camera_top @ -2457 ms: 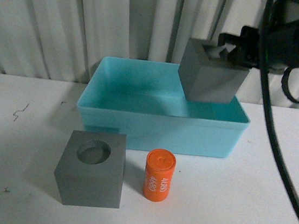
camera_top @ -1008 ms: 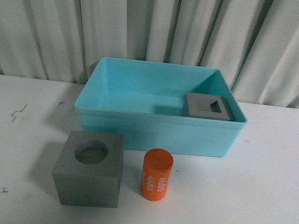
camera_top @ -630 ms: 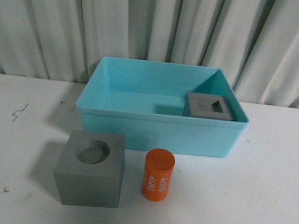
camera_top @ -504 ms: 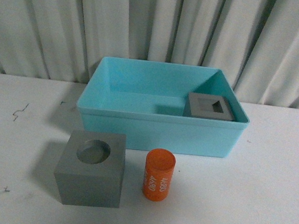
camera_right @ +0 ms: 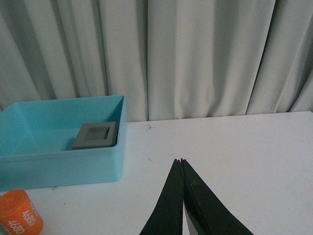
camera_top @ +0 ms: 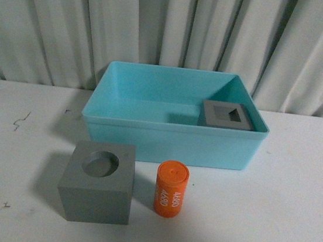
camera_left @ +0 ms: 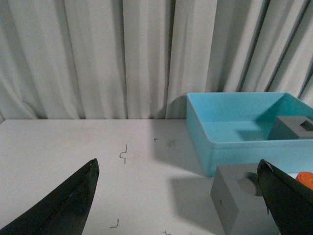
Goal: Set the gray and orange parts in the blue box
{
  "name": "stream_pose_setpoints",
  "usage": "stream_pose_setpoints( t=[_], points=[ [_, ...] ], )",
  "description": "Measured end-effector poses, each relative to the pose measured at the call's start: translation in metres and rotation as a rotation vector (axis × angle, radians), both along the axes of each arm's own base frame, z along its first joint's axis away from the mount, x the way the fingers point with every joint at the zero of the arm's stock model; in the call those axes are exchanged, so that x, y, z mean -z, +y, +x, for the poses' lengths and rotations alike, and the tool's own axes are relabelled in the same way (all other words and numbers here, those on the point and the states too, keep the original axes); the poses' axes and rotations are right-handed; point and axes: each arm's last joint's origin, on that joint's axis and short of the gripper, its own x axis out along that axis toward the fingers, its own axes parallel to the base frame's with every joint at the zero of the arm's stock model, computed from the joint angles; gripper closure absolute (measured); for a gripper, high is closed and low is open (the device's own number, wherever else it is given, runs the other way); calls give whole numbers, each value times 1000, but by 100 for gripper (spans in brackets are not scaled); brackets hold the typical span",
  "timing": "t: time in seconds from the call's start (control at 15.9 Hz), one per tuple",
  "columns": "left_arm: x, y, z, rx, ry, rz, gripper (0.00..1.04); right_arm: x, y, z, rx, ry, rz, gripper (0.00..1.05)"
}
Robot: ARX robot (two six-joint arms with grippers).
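Note:
The blue box [camera_top: 171,139] stands at the back of the white table, with a gray cube with a square recess [camera_top: 227,115] lying in its right end. In front of the box sit a gray cube with a round recess [camera_top: 97,181] and an upright orange cylinder [camera_top: 171,189] with white digits. Neither arm shows in the front view. My left gripper [camera_left: 178,169] is open and empty over the table left of the round-recess cube [camera_left: 239,200] and the box [camera_left: 244,128]. My right gripper [camera_right: 181,160] is shut and empty, right of the box [camera_right: 63,156] and the cylinder [camera_right: 19,214].
Gray pleated curtains [camera_top: 172,34] hang behind the table. Small dark scratch marks [camera_top: 21,120] dot the white tabletop left of the box.
The right arm that held the square-recess cube over the box has let it go and left the front view. That cube now lies in the box's right end.

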Motion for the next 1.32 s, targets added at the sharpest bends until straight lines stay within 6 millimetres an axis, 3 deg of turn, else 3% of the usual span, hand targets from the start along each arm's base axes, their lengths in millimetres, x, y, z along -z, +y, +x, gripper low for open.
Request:
stream_pose_setpoints(
  t=[0.19,1.32],
  points=[
    [0,0,0,0,0,0,7,8,0,-7,0,-2,0,103],
    [0,0,0,-1,-1,0,7,10,0,-38,1,-3,0,103]
  ],
)
